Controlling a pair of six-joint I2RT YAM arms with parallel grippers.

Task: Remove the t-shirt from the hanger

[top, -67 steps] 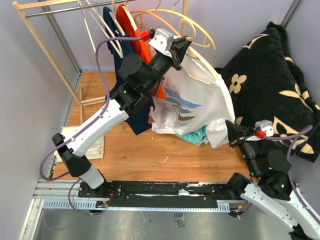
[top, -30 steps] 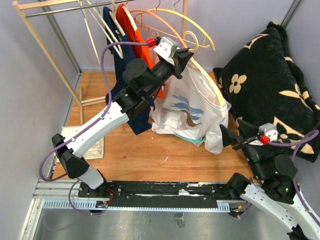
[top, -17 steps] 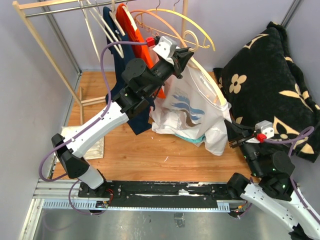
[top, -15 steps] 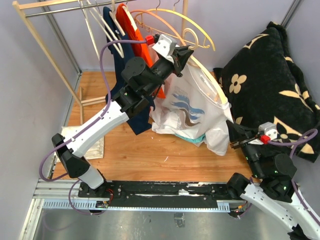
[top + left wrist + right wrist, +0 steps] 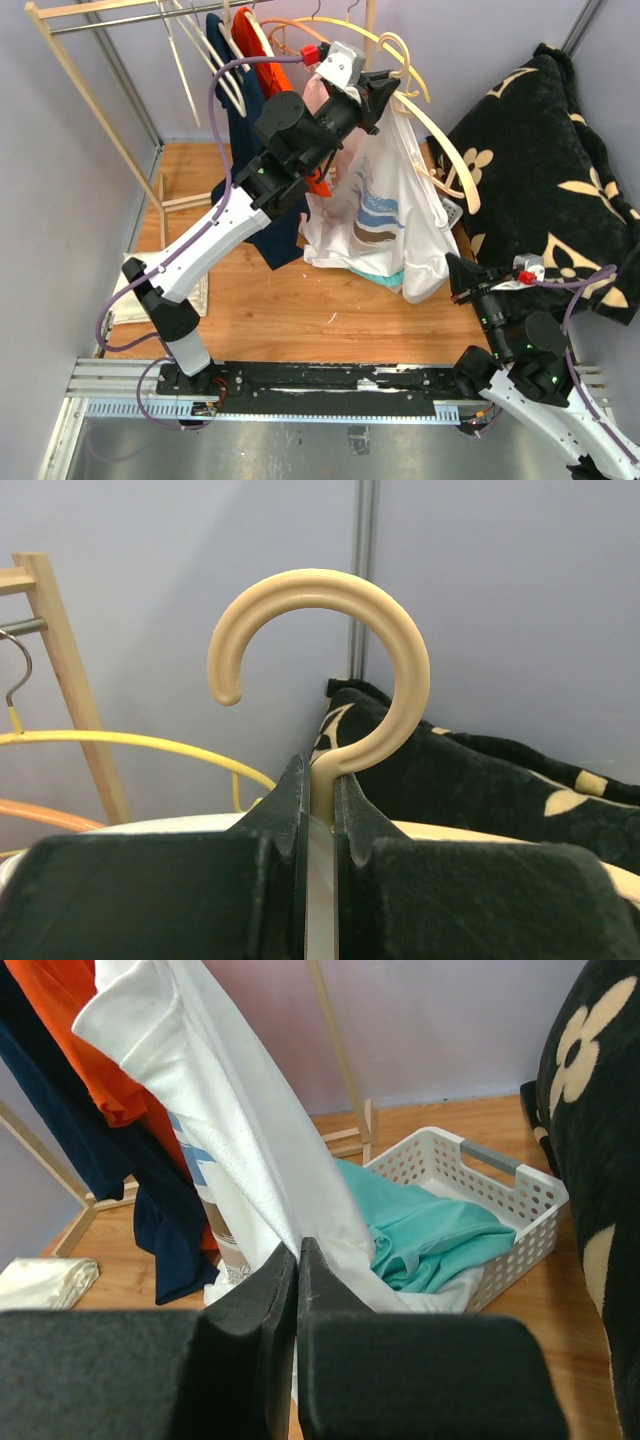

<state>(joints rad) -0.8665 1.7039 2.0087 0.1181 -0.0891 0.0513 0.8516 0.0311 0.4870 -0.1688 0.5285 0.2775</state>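
Note:
The white t-shirt (image 5: pixel 385 210) with a blue and brown print hangs from a cream hanger (image 5: pixel 445 150) held high. One hanger arm sticks out bare to the right. My left gripper (image 5: pixel 385 88) is shut on the hanger's neck (image 5: pixel 322 785), just below its hook (image 5: pixel 330 660). My right gripper (image 5: pixel 455 285) is shut on the shirt's lower hem (image 5: pixel 300 1230), low at the right. The shirt (image 5: pixel 220 1090) stretches up from those jaws.
A white basket (image 5: pixel 505 1215) holds a teal garment (image 5: pixel 425 1230) on the wooden floor under the shirt. Orange (image 5: pixel 290 90) and navy (image 5: pixel 240 130) shirts hang on the wooden rack (image 5: pixel 100 20) at the back left. A black floral cushion (image 5: pixel 545 160) fills the right side.
My left gripper has moved the hanger slightly sideways and tilted it, so its right arm has come bare out of the shirt. My right gripper has kept hold of the hem and shifted slightly.

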